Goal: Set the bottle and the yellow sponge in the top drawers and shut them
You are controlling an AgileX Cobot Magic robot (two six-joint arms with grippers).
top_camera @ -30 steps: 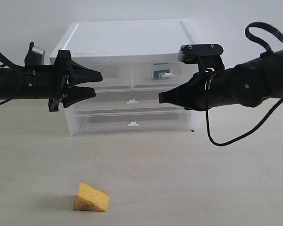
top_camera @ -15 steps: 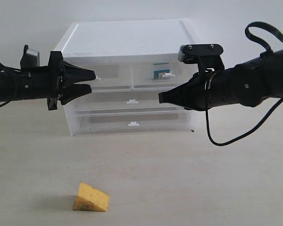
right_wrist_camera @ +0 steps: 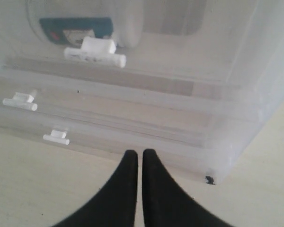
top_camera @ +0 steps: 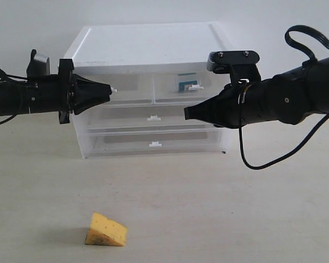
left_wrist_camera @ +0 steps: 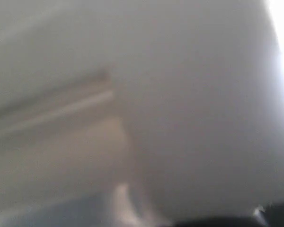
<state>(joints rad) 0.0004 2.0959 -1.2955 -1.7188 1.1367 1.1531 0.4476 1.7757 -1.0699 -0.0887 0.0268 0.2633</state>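
Pale wall (top_camera: 33, 22) behind, light table (top_camera: 236, 208) below, and in the middle of it all we have the translucent drawer unit (top_camera: 153, 46) with its white top. From the left side comes the left arm (top_camera: 22, 98), lying level, and its left gripper (top_camera: 108, 91) is right at the front of the left top drawer (top_camera: 134, 90). We see the jaws narrow, pinched on that drawer's tab handle (top_camera: 114, 89), whose white end pokes out past the tips. The left wrist view gives us only a pale blur, so no help there. Over on the other side, the right arm (top_camera: 285, 101) hangs in front of the unit, and the right gripper (top_camera: 186, 114) is closed to a slit, fingertips all but touching, nothing between them, clear of the unit's front. Both top drawers look pushed in, and so do the two full-width drawers (top_camera: 153, 131) beneath. Down front on the table, well apart from the unit and toward the left arm's side, sits the yellow sponge (top_camera: 106, 230), wedge up, dark base down. And the bottle (top_camera: 185, 82)? We see it inside the right top drawer (top_camera: 164, 90), blue-teal label showing through the front, just behind that drawer's little white tab.
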